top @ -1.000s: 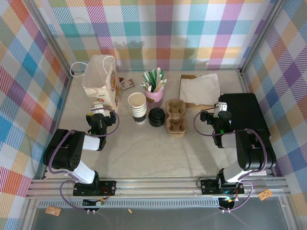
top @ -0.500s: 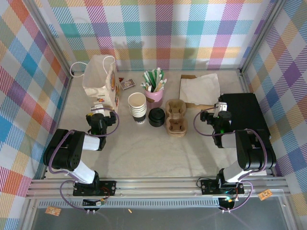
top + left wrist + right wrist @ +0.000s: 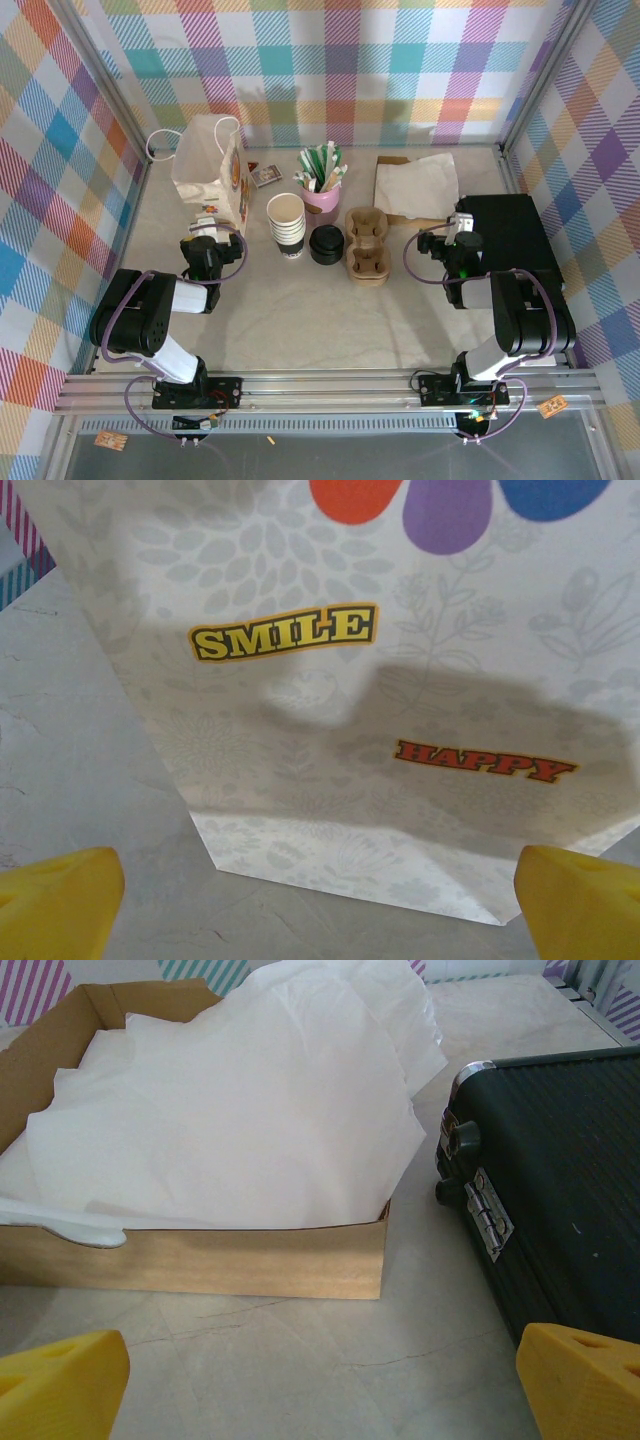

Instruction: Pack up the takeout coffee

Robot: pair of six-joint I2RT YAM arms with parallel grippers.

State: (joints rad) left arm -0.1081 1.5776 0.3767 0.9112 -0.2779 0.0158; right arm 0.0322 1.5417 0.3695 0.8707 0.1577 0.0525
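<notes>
The takeout coffee is out of view. A white paper bag [image 3: 208, 165] printed with SMILE and HAPPY stands at the back left. My left gripper [image 3: 207, 230] sits just in front of it, open, with bare table between its yellow fingertips [image 3: 60, 900]; the bag's lower face [image 3: 350, 680] is close ahead. A stack of lidless paper cups [image 3: 286, 224], a stack of black lids [image 3: 326, 244] and a brown cup carrier [image 3: 366, 245] stand mid-table. My right gripper [image 3: 452, 232] is open and holds nothing, facing a cardboard box [image 3: 200, 1250].
The cardboard box holds white paper [image 3: 415, 187]. A black case [image 3: 510, 250] lies at the right, its hinged edge [image 3: 560, 1210] beside my right gripper. A pink cup of sticks [image 3: 321, 180] and a small packet [image 3: 264, 176] sit at the back. Plaid walls enclose the table.
</notes>
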